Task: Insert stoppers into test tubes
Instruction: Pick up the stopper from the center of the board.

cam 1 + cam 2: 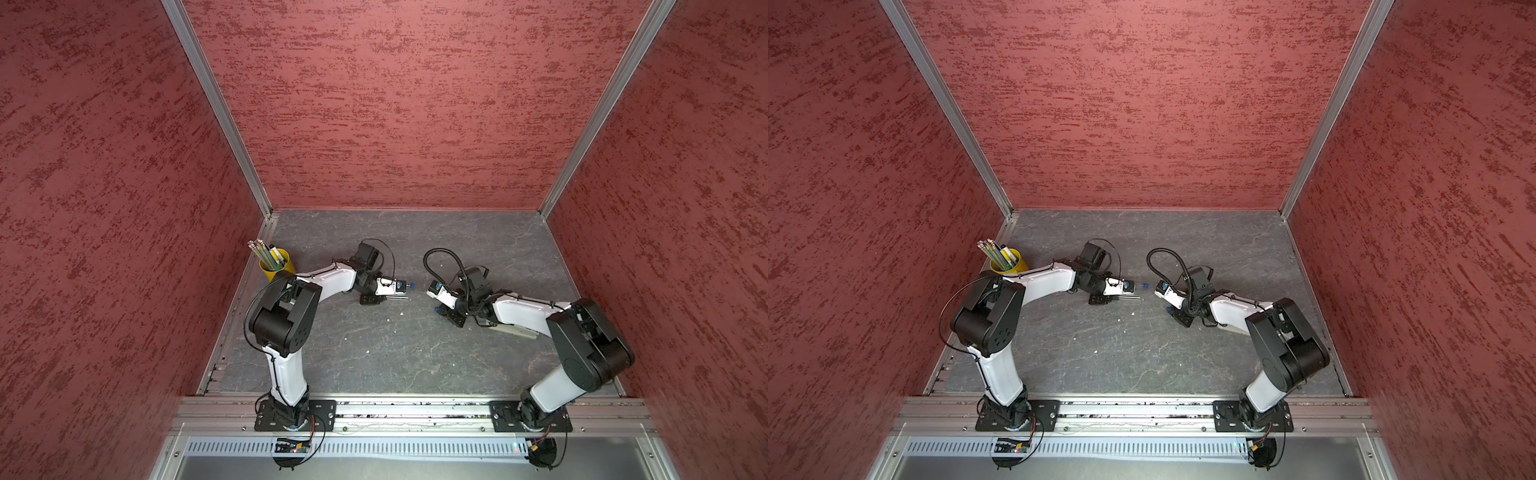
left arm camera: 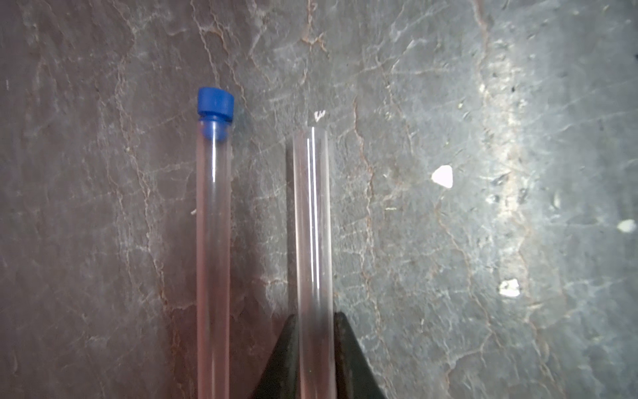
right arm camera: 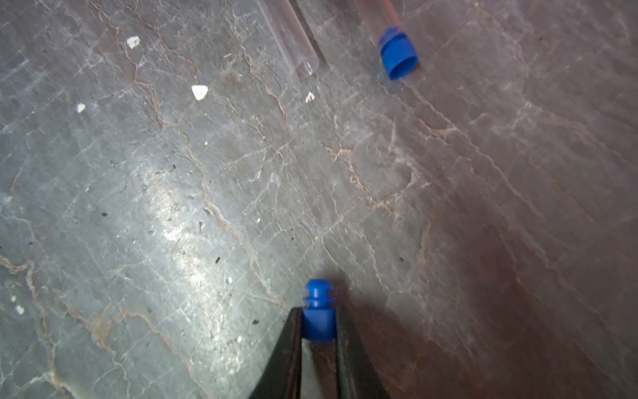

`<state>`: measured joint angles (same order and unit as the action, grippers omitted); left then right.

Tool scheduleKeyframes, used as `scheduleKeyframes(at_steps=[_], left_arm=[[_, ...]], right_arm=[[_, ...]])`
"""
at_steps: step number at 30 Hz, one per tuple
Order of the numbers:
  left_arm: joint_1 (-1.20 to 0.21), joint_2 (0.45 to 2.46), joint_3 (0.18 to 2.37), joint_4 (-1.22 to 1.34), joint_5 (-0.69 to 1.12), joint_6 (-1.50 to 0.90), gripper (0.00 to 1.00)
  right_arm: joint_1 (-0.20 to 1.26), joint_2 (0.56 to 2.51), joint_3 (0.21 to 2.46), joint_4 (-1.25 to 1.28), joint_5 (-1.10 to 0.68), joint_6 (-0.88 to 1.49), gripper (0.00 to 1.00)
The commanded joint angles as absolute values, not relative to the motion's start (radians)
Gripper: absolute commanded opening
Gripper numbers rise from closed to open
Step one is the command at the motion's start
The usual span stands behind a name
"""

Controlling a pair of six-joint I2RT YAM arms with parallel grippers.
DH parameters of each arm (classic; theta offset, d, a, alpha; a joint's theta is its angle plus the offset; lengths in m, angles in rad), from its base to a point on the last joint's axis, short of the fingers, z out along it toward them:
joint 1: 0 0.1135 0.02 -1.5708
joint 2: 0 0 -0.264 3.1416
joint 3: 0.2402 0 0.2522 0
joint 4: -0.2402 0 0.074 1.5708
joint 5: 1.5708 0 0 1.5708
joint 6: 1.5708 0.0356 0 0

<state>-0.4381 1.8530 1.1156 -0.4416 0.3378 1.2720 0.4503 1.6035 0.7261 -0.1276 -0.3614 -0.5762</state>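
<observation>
Left fingers point(image 2: 283, 366) are pinched narrow around a thin clear glassy test tube point(image 2: 314, 224). It sticks straight out past the tips, open mouth facing away, nothing plugged in it. Right beside it, parallel and not touching, a second clear test tube point(image 2: 213, 241) lies on the grey cracked-stone counter point(image 2: 448, 86). That one already has a bright blue stopper cap point(image 2: 215, 103) seated in its mouth.

Right fingers point(image 3: 288, 362) are clamped on a small bright blue ribbed stopper point(image 3: 318, 321). They grip the fat end, and the ribbed nose pokes out toward the two tube mouths, well apart from them.

In both top views the left arm point(image 1: 286, 374) and right arm point(image 1: 552, 386) reach in from opposite sides. They face each other across the middle of the counter, with the tube ends in the gap between.

A few white specks point(image 2: 443, 176) are scattered on the stone near the tubes. Over in the far left corner there's a yellow cup of striped pencils point(image 1: 277, 264). Red textured walls point(image 1: 395, 104) stand all round.
</observation>
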Motion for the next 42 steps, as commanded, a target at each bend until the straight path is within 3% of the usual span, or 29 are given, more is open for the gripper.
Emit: scheduleKeyframes(at_steps=[1, 42], left_arm=[[-0.443, 1.817, 1.091, -0.402, 0.362, 1.296, 0.2], [-0.458, 1.743, 0.993, -0.299, 0.408, 1.312, 0.17]], right_arm=[[0.457, 1.578, 0.754, -0.105, -0.399, -0.583, 0.19], [0.477, 1.609, 0.817, -0.109, -0.452, -0.586, 0.18]])
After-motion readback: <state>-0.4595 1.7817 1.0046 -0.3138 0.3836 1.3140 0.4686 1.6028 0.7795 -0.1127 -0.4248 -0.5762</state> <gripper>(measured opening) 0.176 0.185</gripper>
